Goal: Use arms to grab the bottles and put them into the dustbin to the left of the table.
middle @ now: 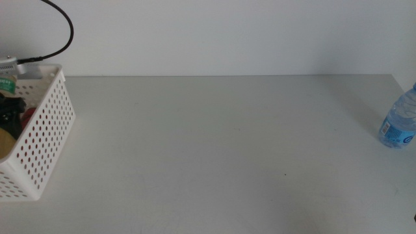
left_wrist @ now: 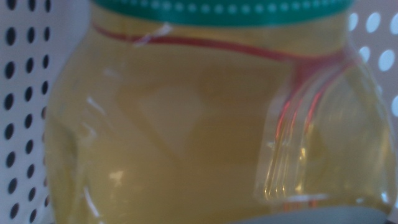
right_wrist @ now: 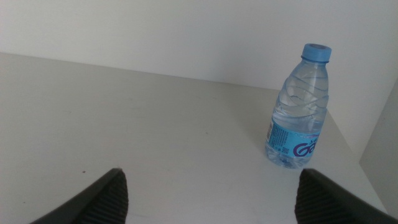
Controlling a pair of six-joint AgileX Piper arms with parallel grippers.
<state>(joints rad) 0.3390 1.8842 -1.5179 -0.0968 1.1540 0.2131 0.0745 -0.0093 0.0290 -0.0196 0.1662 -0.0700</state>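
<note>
The white rectangular plastic basket with perforated sides [middle: 45,140] stands at the left edge of the wide, plain light-grey tabletop [middle: 221,149]. Inside it, the middle view shows the left arm's black gripper [middle: 10,114] beside a patch of pale yellow and a bit of red, with a thick black cable arching above. The left wrist view is filled by the pale-yellow drink bottle with a green band [left_wrist: 211,118], the basket's perforated wall behind it; whether the left gripper's jaws clasp it cannot be told. The clear water bottle with blue cap and blue label [right_wrist: 297,109] stands upright near the table's far right edge. The right gripper [right_wrist: 211,196] waits near it, jaws spread wide, holding nothing.
</note>
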